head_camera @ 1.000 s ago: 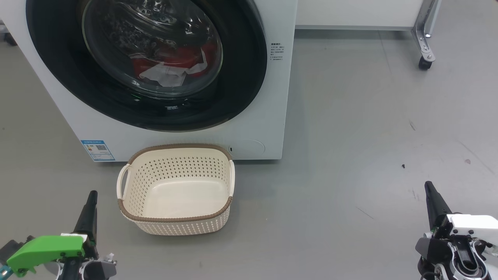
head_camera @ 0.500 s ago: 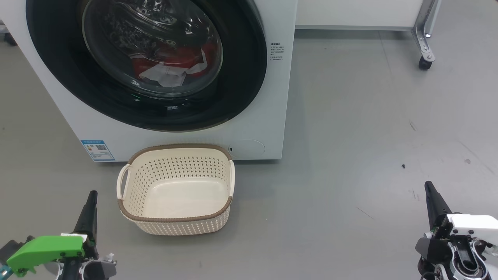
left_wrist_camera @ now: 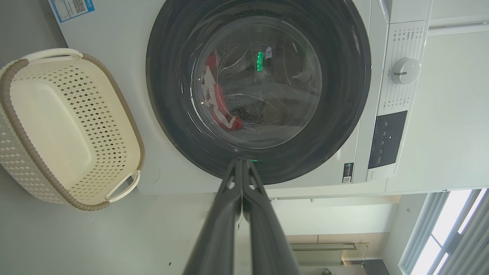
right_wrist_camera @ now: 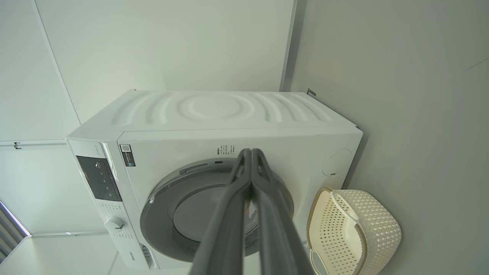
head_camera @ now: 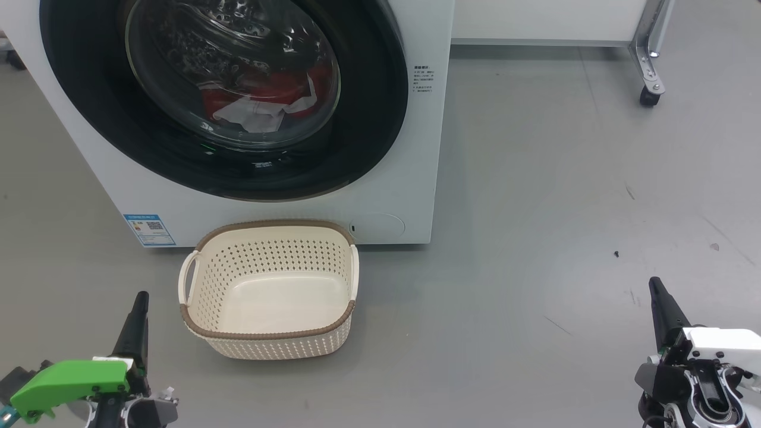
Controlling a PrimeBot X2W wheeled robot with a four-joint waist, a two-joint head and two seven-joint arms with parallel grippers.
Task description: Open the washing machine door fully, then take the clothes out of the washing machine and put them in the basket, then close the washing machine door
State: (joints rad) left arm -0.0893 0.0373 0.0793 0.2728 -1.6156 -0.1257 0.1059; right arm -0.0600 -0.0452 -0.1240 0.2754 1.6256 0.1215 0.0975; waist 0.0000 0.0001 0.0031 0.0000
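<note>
Nearest, left jaws and right jaws both clenched on nothing, well apart above grey floor. Just ahead and right of left jaws, the basket upright with bare cream bottom showing, far rim near the washing machine front; ahead of right jaws, open floor up to a castor. Straight ahead of left jaws, blue label sticker with a QR code; beyond it the washing machine door shut, the clothes red and white behind its glass, small print beside the door, all writing too small to read.
</note>
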